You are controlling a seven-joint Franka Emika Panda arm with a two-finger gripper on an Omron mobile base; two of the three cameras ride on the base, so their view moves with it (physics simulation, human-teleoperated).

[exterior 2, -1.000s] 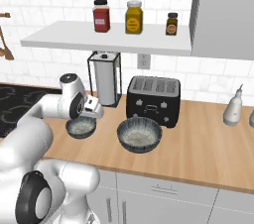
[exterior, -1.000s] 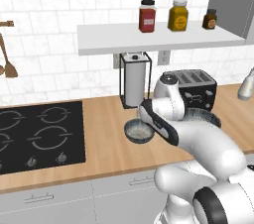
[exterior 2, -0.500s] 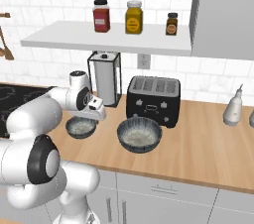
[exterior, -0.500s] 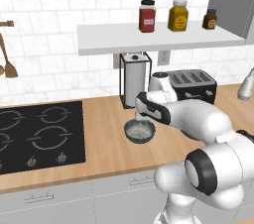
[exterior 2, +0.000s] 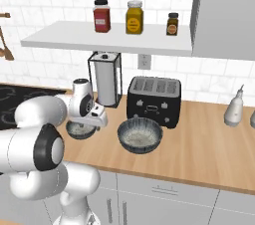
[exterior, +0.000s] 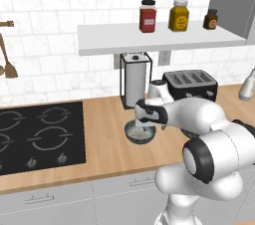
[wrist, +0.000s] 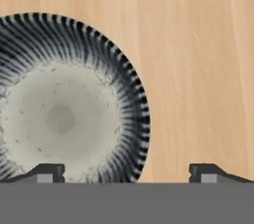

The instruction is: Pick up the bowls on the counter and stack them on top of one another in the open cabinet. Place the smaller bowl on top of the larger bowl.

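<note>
My claw [wrist: 126, 171] is spread wide with nothing in it, hanging right above the smaller bowl [wrist: 64, 101] on the counter [wrist: 198, 44]. One fingertip [wrist: 47, 172] sits over the bowl's pale inside, the other over bare wood, so the near rim lies between them. The larger bowl [exterior 2: 140, 135] is off to my side, by the toaster [exterior 2: 154, 100]. The bowl looks rigid, glazed, probably slick and chip-prone, and light. I'd pinch the rim wall, one finger in and one out, with moderate force. The open cabinet [exterior: 154, 42] is above.
</note>
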